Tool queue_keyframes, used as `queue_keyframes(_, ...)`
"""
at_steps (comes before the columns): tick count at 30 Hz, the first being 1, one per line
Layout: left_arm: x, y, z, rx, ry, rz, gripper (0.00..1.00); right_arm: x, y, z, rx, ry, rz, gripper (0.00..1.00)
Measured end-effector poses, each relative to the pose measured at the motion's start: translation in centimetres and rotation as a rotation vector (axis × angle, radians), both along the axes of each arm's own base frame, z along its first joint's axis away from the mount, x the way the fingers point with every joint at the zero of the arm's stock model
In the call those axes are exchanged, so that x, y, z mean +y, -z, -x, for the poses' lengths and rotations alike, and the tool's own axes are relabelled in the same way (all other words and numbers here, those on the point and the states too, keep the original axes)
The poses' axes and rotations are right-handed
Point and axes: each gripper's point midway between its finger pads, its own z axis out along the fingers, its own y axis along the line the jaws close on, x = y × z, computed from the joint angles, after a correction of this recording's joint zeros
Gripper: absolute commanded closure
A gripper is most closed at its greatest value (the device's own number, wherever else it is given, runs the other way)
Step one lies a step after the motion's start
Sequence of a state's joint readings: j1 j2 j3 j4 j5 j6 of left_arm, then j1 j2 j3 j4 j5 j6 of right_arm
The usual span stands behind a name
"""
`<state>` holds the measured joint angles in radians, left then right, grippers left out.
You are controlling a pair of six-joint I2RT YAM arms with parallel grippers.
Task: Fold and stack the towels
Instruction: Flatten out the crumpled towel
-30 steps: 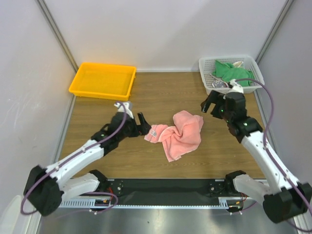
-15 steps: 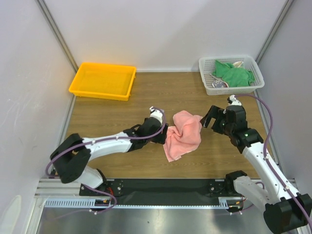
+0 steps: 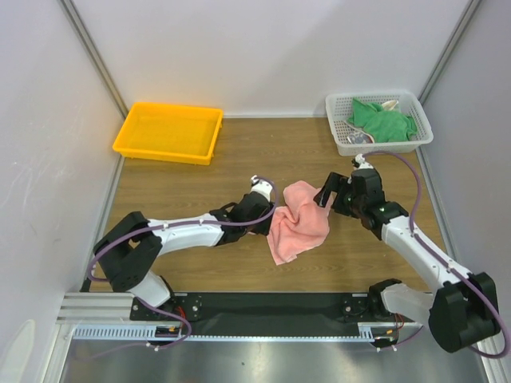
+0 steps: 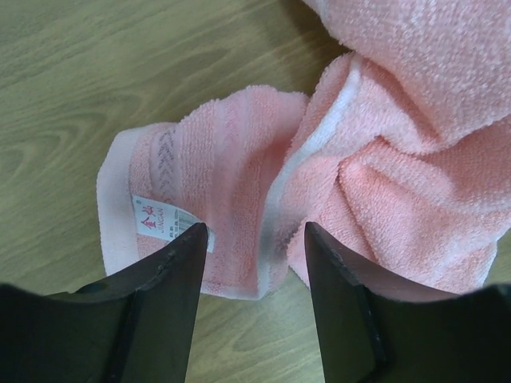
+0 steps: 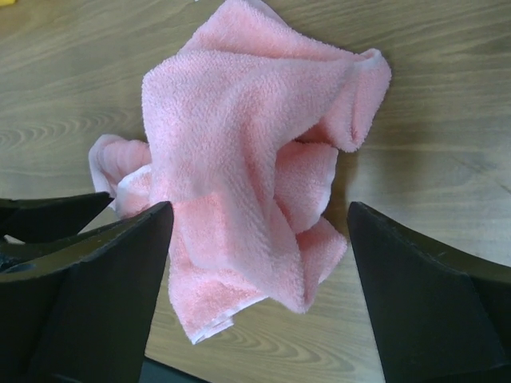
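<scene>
**One small tag, nothing legible**

A small white sewn-in tag (image 4: 165, 224) is sitting near the hemmed corner of the salmon-pink towel (image 4: 399, 159), seen from the left wrist. It is carrying a red mark with a line of fine print beneath, but both are showing too blurred to read. The left gripper (image 4: 254, 235) is straddling the hem, and one of its fingers (image 4: 160, 303) is covering the tag's lower edge. In the top view, the patterned towel (image 3: 358, 137) in the white mesh basket (image 3: 331, 116) is appearing too small for any lettering to be made out.
</scene>
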<state>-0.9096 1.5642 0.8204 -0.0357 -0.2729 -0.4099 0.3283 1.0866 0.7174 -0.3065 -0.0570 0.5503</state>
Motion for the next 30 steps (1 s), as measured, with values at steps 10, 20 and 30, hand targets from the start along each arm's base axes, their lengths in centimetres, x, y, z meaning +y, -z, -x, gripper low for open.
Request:
queue_keyframes(10, 2.3, 2.6, 1.4, 0.048, -0.069, -0.028, 1.00, 1.7, 3.7, -1.7, 0.066, -0.021, 0.010, 1.00)
queue_keyframes(20, 5.7, -5.1, -1.2, -0.086, -0.232, -0.087, 1.00, 0.0, -3.4, -1.2, -0.081, 0.025, 0.032, 1.00)
queue_keyframes(30, 14.0, -14.9, -1.6, -0.191, -0.428, 0.082, 1.00, -0.7, -5.3, 3.0, -0.093, -0.011, 0.023, 1.00)
